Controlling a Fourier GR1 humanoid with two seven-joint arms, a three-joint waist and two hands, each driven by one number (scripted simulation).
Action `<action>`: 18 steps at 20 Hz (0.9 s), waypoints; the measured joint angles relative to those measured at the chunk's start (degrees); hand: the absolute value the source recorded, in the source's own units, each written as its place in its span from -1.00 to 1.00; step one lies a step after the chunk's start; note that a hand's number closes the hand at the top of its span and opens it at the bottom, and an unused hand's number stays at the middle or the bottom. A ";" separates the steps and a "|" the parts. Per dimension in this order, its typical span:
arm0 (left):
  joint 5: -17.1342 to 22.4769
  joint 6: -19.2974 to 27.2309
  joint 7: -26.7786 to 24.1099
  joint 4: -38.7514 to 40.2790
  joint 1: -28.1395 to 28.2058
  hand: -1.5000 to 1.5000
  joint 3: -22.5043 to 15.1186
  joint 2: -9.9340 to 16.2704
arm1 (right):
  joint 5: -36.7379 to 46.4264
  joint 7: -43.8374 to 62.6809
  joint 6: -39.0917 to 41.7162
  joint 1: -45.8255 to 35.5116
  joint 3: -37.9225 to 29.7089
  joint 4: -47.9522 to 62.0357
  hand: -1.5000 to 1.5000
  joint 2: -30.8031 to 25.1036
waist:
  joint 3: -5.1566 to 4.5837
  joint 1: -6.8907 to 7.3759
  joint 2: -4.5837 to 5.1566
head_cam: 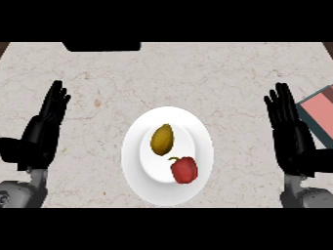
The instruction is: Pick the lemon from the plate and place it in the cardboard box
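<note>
At frame centre, on the white plate (136, 161), you've got the lemon (162, 139) lying in the upper half, with a red pepper (184, 170) just beside it, lower right. Near each other but I can't tell if they touch. Risk one: you come in from the right and your fingers catch the pepper, nudging it or the lemon across the plate. Risk two: lemon is rounded, likely to roll off a shallow rim if you clip it sideways. Risk three: the cardboard box (331, 113) is cut off at the right edge of frame, opening not visible, so you could release over the wall instead of inside.

Lemon's long axis runs nearly vertical in frame, top tip leaning slightly right. Close across the short axis, not along it.

Left hand (40, 132) at frame left and right hand (293, 132) at frame right are both released, fingers straight, holding nothing, resting over the desk (197, 73), well apart from the plate
</note>
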 measured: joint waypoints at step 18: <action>5.44 0.70 9.08 -4.49 1.04 0.00 2.60 -2.03 | 40.90 3.87 -39.26 26.86 8.42 -4.03 -1.00 8.40 | 0.44 1.21 -1.06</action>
